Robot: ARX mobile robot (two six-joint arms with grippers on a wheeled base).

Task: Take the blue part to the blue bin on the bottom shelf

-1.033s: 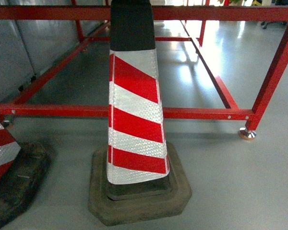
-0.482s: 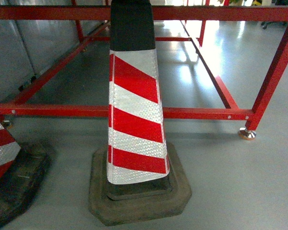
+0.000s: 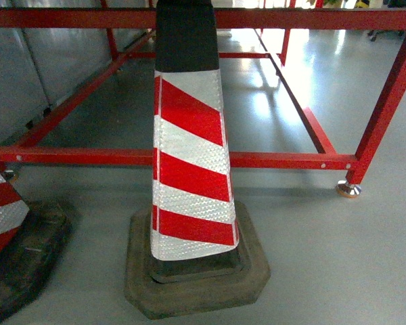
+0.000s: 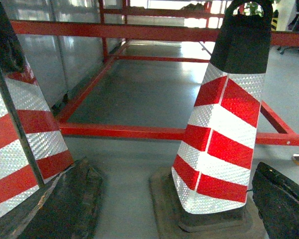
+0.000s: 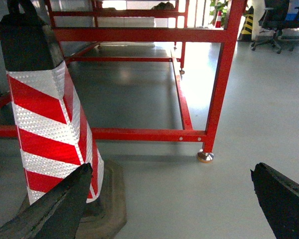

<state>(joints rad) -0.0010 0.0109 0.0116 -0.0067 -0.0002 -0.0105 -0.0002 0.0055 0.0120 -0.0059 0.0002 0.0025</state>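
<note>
Am facing striped cone (image 3: pixel 189 169) and red frame (image 3: pixel 284 160); both tools (image 5: pixel 179 209) (image 4: pixel 164 209) gaping wide, empty. No blue part visible; am judging slow search best.

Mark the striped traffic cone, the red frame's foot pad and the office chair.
Traffic cone (image 3: pixel 189 179), head view: a red stripe at mid-height.
Foot pad (image 5: pixel 205 157), right wrist view: silvery disc under the red post.
Office chair (image 5: pixel 273 15), right wrist view: dark backrest.
</note>
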